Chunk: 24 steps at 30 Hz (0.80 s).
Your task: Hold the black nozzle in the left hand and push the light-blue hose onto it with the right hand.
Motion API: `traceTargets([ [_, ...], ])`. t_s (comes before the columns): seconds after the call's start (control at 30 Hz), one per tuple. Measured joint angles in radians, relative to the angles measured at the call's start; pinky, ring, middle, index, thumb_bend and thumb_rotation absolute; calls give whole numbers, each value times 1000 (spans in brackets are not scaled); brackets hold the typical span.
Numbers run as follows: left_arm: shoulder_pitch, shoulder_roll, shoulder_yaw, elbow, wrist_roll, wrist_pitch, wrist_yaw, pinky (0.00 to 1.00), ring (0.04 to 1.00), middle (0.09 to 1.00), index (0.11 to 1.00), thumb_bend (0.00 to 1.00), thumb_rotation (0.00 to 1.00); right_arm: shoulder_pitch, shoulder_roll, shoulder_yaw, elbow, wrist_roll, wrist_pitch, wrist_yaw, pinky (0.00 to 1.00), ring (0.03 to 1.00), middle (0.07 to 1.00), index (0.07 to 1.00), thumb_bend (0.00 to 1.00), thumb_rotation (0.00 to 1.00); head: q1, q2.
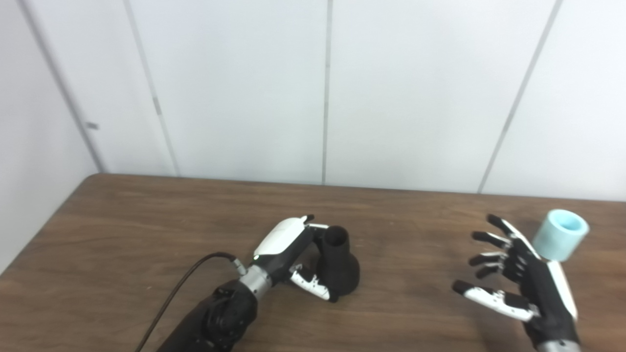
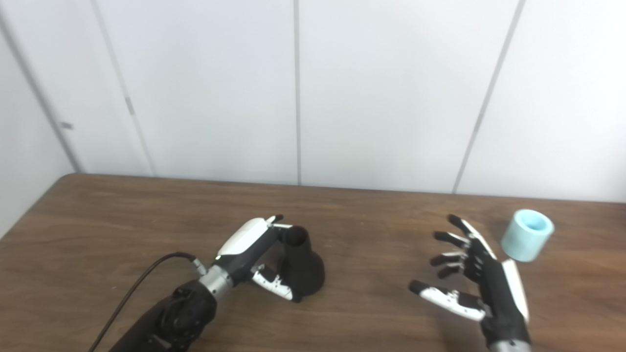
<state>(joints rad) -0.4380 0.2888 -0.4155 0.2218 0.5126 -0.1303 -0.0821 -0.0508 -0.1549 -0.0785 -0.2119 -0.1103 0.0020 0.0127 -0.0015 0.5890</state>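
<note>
At table left, bare wood [image 1: 122,220], nothing on it but the left arm's black cable [image 1: 181,283] trailing off the bottom edge.

Left of centre: left hand [image 1: 288,249] wrapped around the nozzle [image 1: 337,266]. Fingers go behind the narrow neck, thumb [image 1: 310,286] comes across the front of the flared base. Looks like a closed grip on it, hand touching the nozzle on both sides. Nozzle is black, upright, wide end down on the table, open mouth facing up. Inside of the mouth is dark, can't tell if anything is in it.

Centre right: clear stretch of tabletop between nozzle and right hand, the two well apart.

Right: right hand [image 2: 477,281] wide open, fingers [image 2: 452,239] spread and pointing up-left, thumb out to the left, holding nothing. Palm faces left toward the nozzle.

Far right: hose [image 2: 528,234], a short light-blue tube piece, on the table just beyond the right hand, upright with its open end facing up. Bore looks hollow. In the right eye view there's a visible gap between hand and hose; in the left eye view they overlap.

Behind: white panelled wall [image 1: 244,88].
</note>
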Motion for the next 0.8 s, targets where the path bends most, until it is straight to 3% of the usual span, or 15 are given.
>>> traceTargets([
  [0.8, -31, -80, -46, 65, -6, -79, -33, 1000, 582, 462, 500, 525, 0, -7, 30, 10, -24, -2, 10, -15, 421, 537, 750, 870, 601, 45, -66, -2],
])
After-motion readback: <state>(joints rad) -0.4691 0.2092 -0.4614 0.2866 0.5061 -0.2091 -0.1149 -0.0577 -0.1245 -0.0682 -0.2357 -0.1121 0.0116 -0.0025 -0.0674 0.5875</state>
